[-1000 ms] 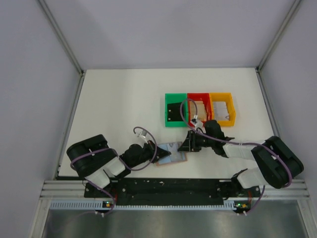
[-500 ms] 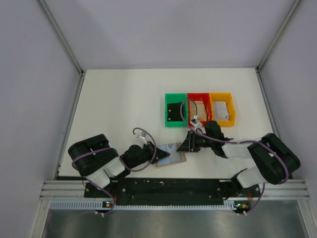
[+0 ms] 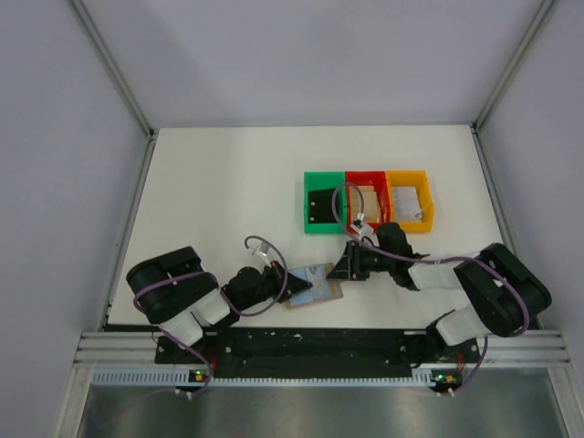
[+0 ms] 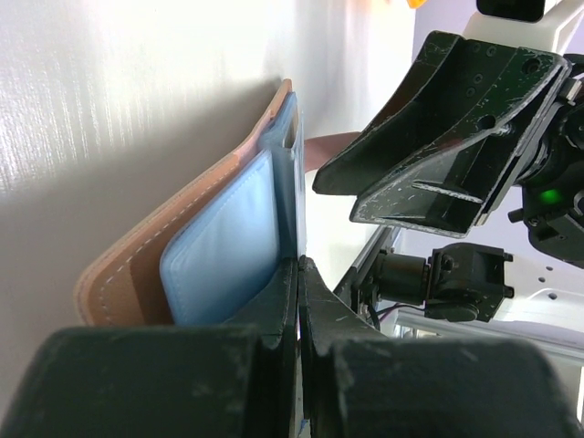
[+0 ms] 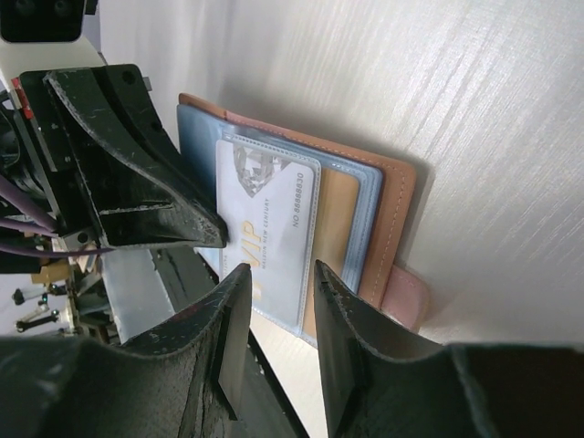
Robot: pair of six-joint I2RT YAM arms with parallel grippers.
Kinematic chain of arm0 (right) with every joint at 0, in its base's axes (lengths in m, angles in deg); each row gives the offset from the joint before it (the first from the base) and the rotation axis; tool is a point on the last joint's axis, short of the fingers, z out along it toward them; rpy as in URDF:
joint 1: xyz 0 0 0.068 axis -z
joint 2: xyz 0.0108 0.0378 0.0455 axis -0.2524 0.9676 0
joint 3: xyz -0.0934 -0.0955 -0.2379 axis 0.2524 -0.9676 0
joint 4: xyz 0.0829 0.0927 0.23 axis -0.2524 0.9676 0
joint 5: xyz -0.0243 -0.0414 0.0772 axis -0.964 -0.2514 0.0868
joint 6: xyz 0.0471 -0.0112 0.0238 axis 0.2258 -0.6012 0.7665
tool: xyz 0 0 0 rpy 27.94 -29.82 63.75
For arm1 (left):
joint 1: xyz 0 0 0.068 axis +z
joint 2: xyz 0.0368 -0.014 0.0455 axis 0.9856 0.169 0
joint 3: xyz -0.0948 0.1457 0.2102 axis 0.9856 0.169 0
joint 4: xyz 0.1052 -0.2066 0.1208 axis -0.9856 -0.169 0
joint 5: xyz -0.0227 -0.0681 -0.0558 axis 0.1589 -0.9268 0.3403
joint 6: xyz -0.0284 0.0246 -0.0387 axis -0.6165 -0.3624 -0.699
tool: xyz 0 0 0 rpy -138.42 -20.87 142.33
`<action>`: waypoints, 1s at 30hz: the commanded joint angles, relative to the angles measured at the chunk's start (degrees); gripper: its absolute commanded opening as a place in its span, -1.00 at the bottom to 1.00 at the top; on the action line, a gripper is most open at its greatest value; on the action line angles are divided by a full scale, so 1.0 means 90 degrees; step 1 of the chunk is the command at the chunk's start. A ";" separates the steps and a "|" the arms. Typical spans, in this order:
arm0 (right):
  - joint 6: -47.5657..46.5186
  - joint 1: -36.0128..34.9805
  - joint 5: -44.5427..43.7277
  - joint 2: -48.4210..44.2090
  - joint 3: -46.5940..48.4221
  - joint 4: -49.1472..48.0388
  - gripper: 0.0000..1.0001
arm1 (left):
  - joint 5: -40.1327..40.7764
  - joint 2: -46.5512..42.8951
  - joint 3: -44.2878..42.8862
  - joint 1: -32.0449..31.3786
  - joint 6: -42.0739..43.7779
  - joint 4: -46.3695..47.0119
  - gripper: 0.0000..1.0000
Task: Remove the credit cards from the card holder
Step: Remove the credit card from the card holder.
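The card holder (image 3: 319, 285) lies open on the white table near the front edge, tan leather outside (image 5: 388, 210), blue-grey inside (image 4: 224, 246). A pale card (image 5: 265, 228) with gold "VIP" lettering sits in a clear sleeve on its inner face. A pinkish-brown tab (image 5: 406, 301) sticks out at one edge. My left gripper (image 3: 294, 288) is shut on the edge of the wallet's blue inner flap (image 4: 298, 265). My right gripper (image 3: 342, 271) is open, its jaws just above the near end of the card (image 5: 281, 267), touching nothing I can see.
Green (image 3: 307, 205), red (image 3: 365, 175) and yellow (image 3: 408, 174) bins stand in a row behind the wallet; the green one holds a dark flat item. The metal rail (image 3: 310, 342) runs just in front. Both grippers face each other closely over the wallet.
The right arm has shifted slightly, but its gripper has stayed in place over the wallet. The left gripper and the wallet have stayed where they were.
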 commanded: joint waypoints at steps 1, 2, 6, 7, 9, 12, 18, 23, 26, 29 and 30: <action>-0.0012 0.0069 0.0125 0.0142 0.0045 -0.0290 -0.32 | -0.0048 -0.0041 0.0030 -0.0047 0.0161 0.2336 -1.00; -0.0021 0.0059 0.0173 0.0181 0.0035 -0.0339 -0.32 | -0.0038 -0.0051 0.0020 -0.0047 0.0171 0.2365 -1.00; 0.0076 0.0069 0.0280 0.0357 0.0035 -0.0573 -0.30 | -0.0067 -0.0099 -0.0019 -0.0076 0.0201 0.2463 -1.00; 0.0125 0.0069 0.0339 0.0416 0.0016 -0.0680 -0.29 | -0.0067 -0.0099 -0.0028 -0.0076 0.0201 0.2473 -1.00; 0.0203 0.0059 0.0407 0.0533 0.0015 -0.0817 -0.28 | -0.0087 -0.0099 -0.0048 -0.0096 0.0220 0.2492 -1.00; 0.0223 0.0030 0.0379 0.0650 0.0025 -0.0876 -0.28 | -0.0067 -0.0090 -0.0087 -0.0105 0.0220 0.2531 -1.00; 0.0340 0.0000 0.0485 0.0855 0.0006 -0.1198 -0.33 | -0.0048 -0.0187 -0.0116 -0.0135 0.0317 0.2561 -1.00; 0.0564 0.0010 0.0652 0.0934 -0.0082 -0.1686 -0.55 | 0.0020 -0.0334 -0.0068 -0.0135 0.0396 0.2512 -1.00; 0.0536 0.0020 0.0613 0.0895 -0.0121 -0.1687 -0.84 | 0.0098 -0.0363 0.0039 -0.0135 0.0406 0.2502 -1.00; 0.0506 0.0069 0.0545 0.0856 -0.0179 -0.1667 -1.00 | 0.0176 -0.0344 0.0186 -0.0135 0.0396 0.2599 -1.00; 0.0496 0.0107 0.0515 0.0836 -0.0189 -0.1648 -1.00 | 0.0206 -0.0334 0.0244 -0.0135 0.0357 0.2619 -1.00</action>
